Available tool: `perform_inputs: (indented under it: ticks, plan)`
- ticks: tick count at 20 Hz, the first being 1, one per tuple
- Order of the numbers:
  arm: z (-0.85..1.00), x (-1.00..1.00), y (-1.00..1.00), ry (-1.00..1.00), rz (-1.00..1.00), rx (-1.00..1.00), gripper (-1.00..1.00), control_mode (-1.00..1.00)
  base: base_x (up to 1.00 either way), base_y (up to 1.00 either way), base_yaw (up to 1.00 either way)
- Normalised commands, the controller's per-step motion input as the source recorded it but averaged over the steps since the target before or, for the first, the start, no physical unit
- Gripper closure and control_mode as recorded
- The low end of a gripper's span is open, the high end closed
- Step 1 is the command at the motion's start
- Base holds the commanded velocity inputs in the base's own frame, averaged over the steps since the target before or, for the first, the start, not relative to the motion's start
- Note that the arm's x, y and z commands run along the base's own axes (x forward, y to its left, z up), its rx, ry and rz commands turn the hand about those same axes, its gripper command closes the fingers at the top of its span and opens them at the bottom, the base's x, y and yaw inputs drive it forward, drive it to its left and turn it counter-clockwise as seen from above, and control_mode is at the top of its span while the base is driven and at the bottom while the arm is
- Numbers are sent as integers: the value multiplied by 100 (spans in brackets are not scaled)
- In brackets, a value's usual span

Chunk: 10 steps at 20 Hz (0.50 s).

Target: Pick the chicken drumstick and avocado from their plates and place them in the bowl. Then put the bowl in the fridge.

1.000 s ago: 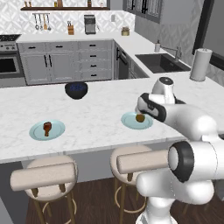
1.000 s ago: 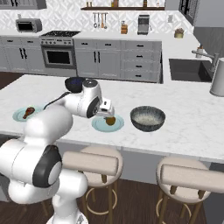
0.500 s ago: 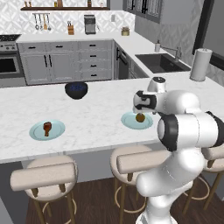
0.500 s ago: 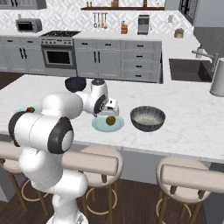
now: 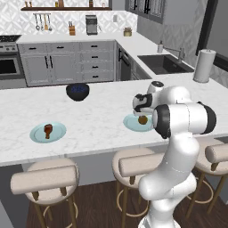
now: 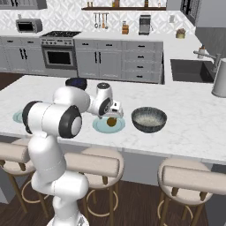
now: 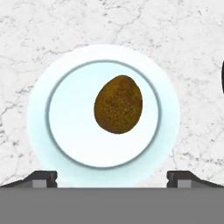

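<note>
On the marble island, seen from the left base view, the chicken drumstick (image 5: 48, 130) lies on its pale teal plate (image 5: 38, 135) at about nine o'clock from the arm, untouched, with a dark navy bowl (image 5: 78, 91) behind it toward twelve o'clock. Further right, the gripper (image 5: 143, 111) hangs directly over the second plate (image 5: 132, 123), where the avocado (image 5: 143, 120) rests. From the right base view, the wide blue-grey bowl (image 6: 149, 119) stands just beside that plate at three o'clock, apart from it and seemingly holding nothing.

The hand view looks straight down: the avocado (image 7: 118, 104) sits off-centre on its plate (image 7: 70, 127), toward two o'clock, while the two fingertips (image 7: 41, 178) stand spread wide at the bottom corners, holding nothing.

The step in hand appears to be the first pick, the avocado, with neither food yet in the bowl. The next move likely calls for shifting the hand slightly toward the fruit to centre it, descending so the fingers straddle it, and closing gently on its smooth, rounded sides, which could roll or slip.
</note>
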Motion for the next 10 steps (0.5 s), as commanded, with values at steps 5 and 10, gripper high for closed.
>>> perform_inputs:
  ticks: [5,10]
  plan:
    - [-30,47,-3,0,0,0,-100,-100,0,0,0]
    - [-32,44,-5,0,0,0,-100,-100,0,0,0]
